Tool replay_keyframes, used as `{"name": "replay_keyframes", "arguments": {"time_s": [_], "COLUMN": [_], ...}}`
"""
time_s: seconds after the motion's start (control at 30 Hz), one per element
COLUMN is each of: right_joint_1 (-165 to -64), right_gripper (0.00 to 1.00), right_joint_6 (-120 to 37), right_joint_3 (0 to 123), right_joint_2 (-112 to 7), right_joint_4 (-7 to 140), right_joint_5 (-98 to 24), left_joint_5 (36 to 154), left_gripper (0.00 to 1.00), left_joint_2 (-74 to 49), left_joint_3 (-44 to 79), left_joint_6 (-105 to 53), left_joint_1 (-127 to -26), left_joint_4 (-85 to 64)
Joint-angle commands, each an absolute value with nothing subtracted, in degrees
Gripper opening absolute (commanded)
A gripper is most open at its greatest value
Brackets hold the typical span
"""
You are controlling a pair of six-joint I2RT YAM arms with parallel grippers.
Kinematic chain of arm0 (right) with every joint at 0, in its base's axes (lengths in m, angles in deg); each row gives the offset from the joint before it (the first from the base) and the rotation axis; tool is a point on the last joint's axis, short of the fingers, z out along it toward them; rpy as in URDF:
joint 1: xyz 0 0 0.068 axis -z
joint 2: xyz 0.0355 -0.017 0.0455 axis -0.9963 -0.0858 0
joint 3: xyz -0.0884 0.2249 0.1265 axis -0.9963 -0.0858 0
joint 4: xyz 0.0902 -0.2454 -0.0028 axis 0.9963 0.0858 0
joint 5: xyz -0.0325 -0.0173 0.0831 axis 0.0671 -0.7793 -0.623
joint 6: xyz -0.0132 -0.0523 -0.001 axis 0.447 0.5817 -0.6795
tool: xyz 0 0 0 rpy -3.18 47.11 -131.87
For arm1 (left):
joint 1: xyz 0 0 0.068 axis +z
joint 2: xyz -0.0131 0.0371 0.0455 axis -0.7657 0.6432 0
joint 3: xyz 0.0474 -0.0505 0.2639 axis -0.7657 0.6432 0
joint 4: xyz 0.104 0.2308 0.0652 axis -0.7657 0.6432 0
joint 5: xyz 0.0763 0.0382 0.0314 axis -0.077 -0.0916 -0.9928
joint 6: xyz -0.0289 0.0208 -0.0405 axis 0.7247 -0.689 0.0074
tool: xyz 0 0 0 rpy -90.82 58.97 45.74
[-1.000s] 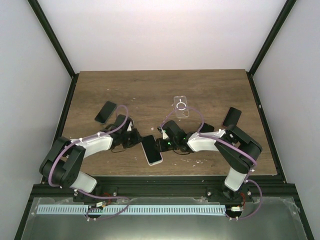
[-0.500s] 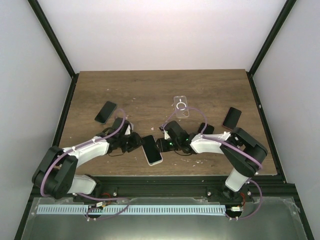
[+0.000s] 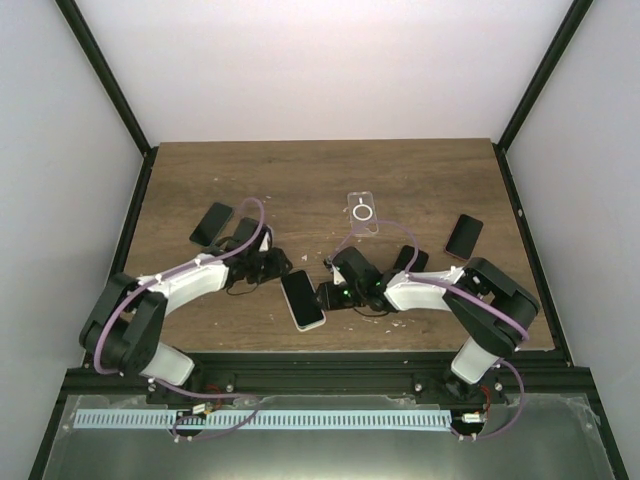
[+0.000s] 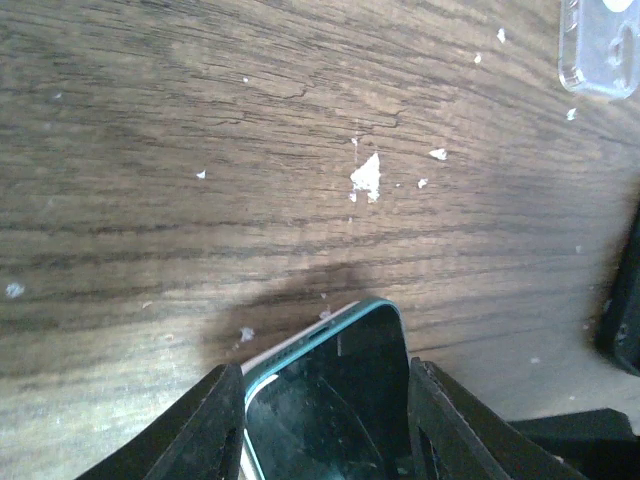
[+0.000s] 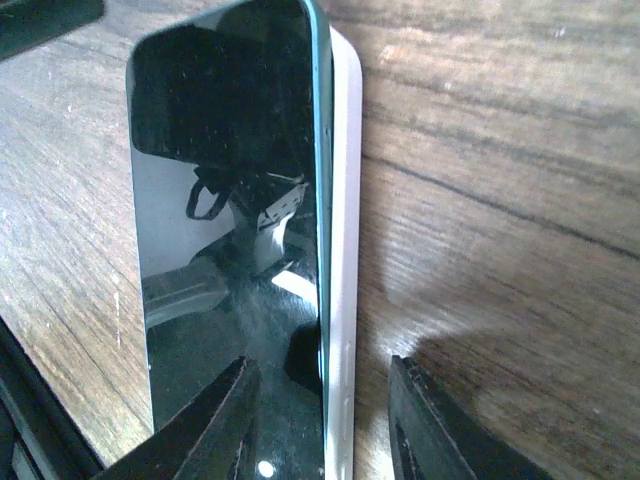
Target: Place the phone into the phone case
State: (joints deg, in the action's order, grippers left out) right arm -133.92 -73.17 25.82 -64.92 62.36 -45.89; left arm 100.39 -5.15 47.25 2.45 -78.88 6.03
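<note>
A dark phone with a teal edge point(image 3: 302, 299) lies screen up on a white phone case point(image 5: 345, 250), whose rim shows along one long side. I cannot tell whether the phone sits fully down in it. My left gripper point(image 3: 278, 266) is open at the phone's far end. In the left wrist view the phone's corner point(image 4: 350, 370) shows between its fingers point(image 4: 215, 430). My right gripper point(image 3: 326, 296) is open at the phone's right side. It straddles the long edge, with one finger point(image 5: 215, 420) over the screen and the other over the wood.
A clear case with a ring point(image 3: 362, 212) lies further back on the wooden table point(image 3: 300, 180). Other dark phones lie at the left point(image 3: 210, 223), at the right point(image 3: 463, 236) and beside the right arm point(image 3: 408, 262). White crumbs point(image 4: 366, 175) dot the wood.
My left gripper has opened and stayed at the phone's end. The right gripper has opened a little wider. The phone has stayed in place.
</note>
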Motion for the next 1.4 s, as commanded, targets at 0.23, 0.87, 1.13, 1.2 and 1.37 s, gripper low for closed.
{"name": "replay_keyframes", "arguments": {"time_s": [0.23, 0.87, 1.13, 1.2, 1.37], "right_joint_1": [-134.2, -146.8, -151.6, -152.4, -153.1], "right_gripper": [0.35, 0.89, 1.00, 1.00, 0.98], "right_joint_6": [-76.0, -69.5, -68.7, -68.3, -67.6], "right_joint_3": [24.7, 29.4, 29.2, 29.5, 30.0], "right_joint_2": [-65.6, -54.2, -54.3, -55.2, -58.0], "right_joint_4": [59.2, 87.4, 88.2, 87.9, 86.3], "right_joint_5": [-49.7, -28.2, -24.4, -23.5, -23.1], "left_joint_5": [105.8, 105.4, 109.7, 109.9, 110.0], "left_gripper": [0.28, 0.39, 0.39, 0.38, 0.37], "left_joint_2": [-0.4, 0.0, 4.3, 5.2, 7.1], "left_joint_3": [50.8, 41.7, 40.4, 39.8, 38.8], "left_joint_6": [0.0, -1.7, -2.9, -3.2, -4.0], "left_joint_1": [-80.4, -79.1, -77.4, -77.4, -77.4], "left_joint_4": [2.4, 8.8, 6.2, 6.5, 7.1]}}
